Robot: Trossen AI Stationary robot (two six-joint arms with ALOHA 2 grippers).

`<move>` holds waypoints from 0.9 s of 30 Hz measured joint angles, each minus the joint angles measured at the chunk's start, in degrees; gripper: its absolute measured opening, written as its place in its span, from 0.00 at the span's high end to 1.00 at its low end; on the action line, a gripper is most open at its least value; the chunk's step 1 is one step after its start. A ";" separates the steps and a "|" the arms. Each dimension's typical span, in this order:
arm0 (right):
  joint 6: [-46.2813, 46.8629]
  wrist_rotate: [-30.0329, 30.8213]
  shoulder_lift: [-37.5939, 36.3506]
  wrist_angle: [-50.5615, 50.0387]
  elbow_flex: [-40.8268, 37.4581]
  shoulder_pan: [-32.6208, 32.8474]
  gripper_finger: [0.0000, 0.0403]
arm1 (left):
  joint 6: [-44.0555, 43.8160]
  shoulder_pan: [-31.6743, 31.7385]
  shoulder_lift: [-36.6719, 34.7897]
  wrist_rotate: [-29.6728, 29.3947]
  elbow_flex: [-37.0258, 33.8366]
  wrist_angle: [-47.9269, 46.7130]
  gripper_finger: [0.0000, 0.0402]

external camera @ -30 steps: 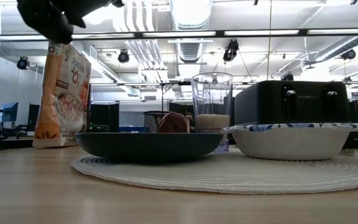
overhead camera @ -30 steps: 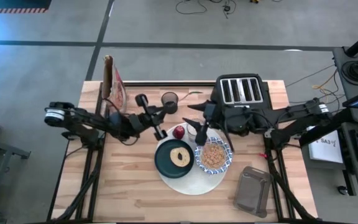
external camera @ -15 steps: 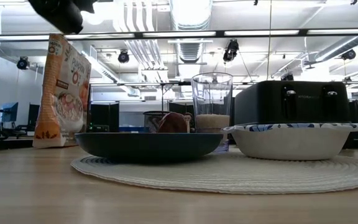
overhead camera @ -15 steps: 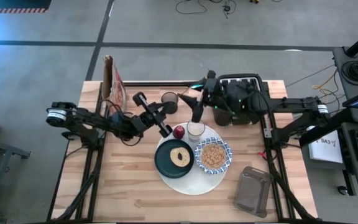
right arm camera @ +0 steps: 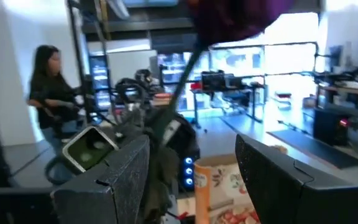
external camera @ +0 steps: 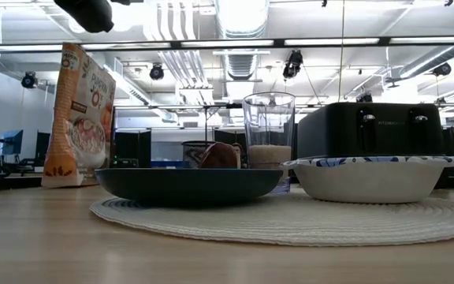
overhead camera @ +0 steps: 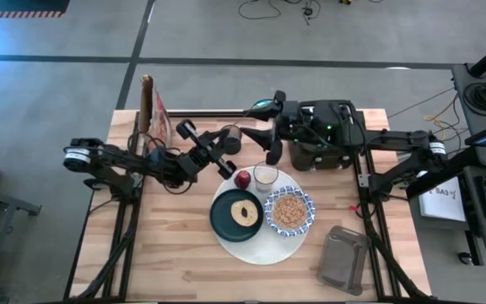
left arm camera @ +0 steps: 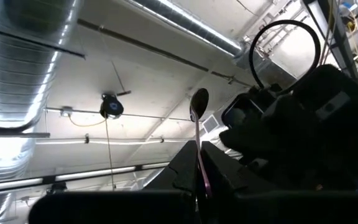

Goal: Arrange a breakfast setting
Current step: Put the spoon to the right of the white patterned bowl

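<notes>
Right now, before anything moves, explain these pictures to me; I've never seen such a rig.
Two robot arms work at a wooden table. One camera looks straight down, one sits at table-top level, and one rides on each wrist. On the round white mat are a dark green plate with a bagel, a patterned bowl of cereal, a glass and a red apple. A black toaster and a cereal box stand behind. The left gripper is shut on a spoon, raised; the right gripper hangs open near the toaster.
</notes>
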 joint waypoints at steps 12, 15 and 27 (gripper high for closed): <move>-1.03 -5.21 -0.01 1.51 0.00 0.00 0.43 | 0.32 0.18 6.89 -0.87 7.03 -0.08 1.00; -4.01 -5.43 -0.28 -1.70 0.00 0.00 0.43 | 0.69 0.16 6.52 -2.17 7.42 -0.06 1.00; -20.18 -14.81 -0.46 -6.44 0.00 0.02 0.44 | -10.74 -0.04 2.93 -0.35 2.70 0.05 1.00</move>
